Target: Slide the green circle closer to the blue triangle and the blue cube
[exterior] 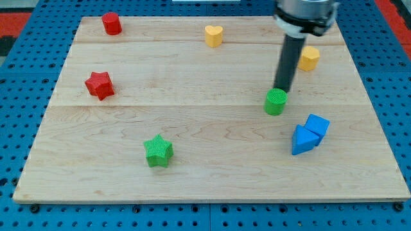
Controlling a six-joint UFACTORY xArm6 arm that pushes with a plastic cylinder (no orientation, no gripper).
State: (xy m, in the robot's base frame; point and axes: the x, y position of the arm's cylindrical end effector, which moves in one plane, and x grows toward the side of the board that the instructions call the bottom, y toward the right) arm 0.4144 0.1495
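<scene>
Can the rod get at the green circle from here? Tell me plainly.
Probably yes: my tip already sits just above the green circle, seemingly touching, nothing between them; blue triangle and blue cube lie beyond.

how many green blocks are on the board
2. The green circle block sits right of centre, just below my tip and up-left of the blue blocks. The green star block lies toward the view's bottom left. None appears hidden.

Pale wooden board (192,128): light planks, visible grain, smooth satin finish.
Blue pegboard surround (26,77): matt, dotted with holes.
Dark rod (287,64): smooth, slight sheen, and my tip (281,88) looks the same.
Green ribbed plastic circle (275,101): matt, fine ridges.
Green ribbed plastic star (158,151): same ridged matt look.
Blue plastic triangle (302,140) and blue plastic cube (316,125): matt, smoother faces.
Red plastic star (99,85): matt.
</scene>
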